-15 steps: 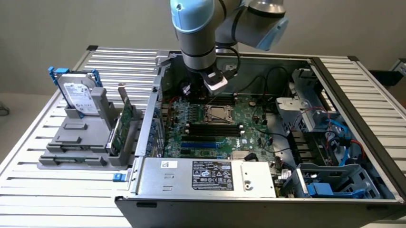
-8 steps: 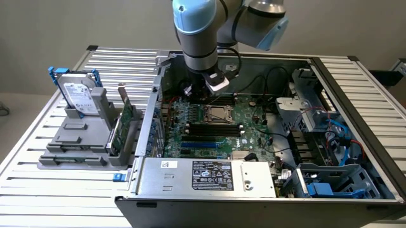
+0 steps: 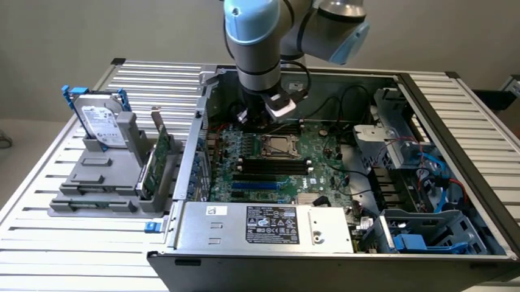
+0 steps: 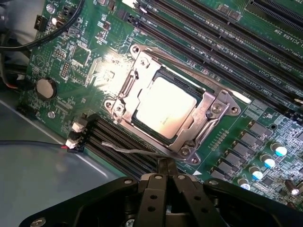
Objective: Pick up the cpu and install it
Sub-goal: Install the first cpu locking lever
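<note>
The cpu (image 4: 165, 107), a small square chip with a pale metal top, lies flat in the motherboard socket, framed by the silver retention bracket (image 4: 215, 106). In the exterior view the cpu (image 3: 279, 146) sits mid-board inside the open computer case. My gripper (image 4: 165, 166) hangs just off one edge of the socket, above the board. Its black fingers are pressed together with nothing between them. In the exterior view the gripper (image 3: 260, 123) stands just behind the socket, below the arm's wrist.
Black memory slots (image 4: 118, 142) flank the socket. Black cables (image 3: 341, 100) cross the case behind it. A power supply (image 3: 268, 225) fills the case front and a drive cage (image 3: 390, 143) stands on the exterior view's right. Outside, a hard drive (image 3: 101, 121) and a green card (image 3: 160, 152) stand in a grey holder.
</note>
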Controlling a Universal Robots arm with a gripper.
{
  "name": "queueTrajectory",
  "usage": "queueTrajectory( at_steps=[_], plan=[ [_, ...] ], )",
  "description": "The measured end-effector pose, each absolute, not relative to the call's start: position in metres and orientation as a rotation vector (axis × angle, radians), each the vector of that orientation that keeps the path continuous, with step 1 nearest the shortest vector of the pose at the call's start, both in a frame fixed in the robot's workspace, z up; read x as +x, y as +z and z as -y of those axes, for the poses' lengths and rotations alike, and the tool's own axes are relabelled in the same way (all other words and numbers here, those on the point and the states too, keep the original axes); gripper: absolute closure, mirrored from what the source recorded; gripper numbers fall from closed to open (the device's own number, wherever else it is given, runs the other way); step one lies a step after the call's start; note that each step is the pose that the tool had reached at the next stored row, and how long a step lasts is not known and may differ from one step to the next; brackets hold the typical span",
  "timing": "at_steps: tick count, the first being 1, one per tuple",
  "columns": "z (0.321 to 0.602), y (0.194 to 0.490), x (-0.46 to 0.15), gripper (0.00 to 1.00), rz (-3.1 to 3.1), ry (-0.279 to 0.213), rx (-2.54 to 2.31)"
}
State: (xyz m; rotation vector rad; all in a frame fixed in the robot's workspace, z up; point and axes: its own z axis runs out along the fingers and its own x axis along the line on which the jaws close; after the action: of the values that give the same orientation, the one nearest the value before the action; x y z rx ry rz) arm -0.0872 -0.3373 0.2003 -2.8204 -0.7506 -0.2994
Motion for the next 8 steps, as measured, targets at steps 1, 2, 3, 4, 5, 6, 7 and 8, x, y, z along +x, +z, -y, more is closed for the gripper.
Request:
queueTrajectory(
  at_steps=[1, 2, 3, 4, 5, 6, 7, 8],
  plan=[
    [0.3373, 0.2003, -0.0868, 0.89, 0.752, -0.299, -2.82],
    [0.3373, 0.2002, -0.0863, 0.89, 0.753, -0.299, -2.82],
    [0.3373, 0.2002, -0.0859, 0.89, 0.754, -0.299, -2.82],
    [0.3373, 0.2001, -0.0854, 0.89, 0.755, -0.299, -2.82],
    [0.3373, 0.2, -0.0849, 0.89, 0.756, -0.299, -2.82],
    [0.3373, 0.2, -0.0845, 0.89, 0.757, -0.298, -2.82],
    [0.3373, 0.2, -0.084, 0.89, 0.758, -0.298, -2.82],
    [0.3373, 0.1999, -0.0835, 0.89, 0.759, -0.298, -2.819]
  ],
)
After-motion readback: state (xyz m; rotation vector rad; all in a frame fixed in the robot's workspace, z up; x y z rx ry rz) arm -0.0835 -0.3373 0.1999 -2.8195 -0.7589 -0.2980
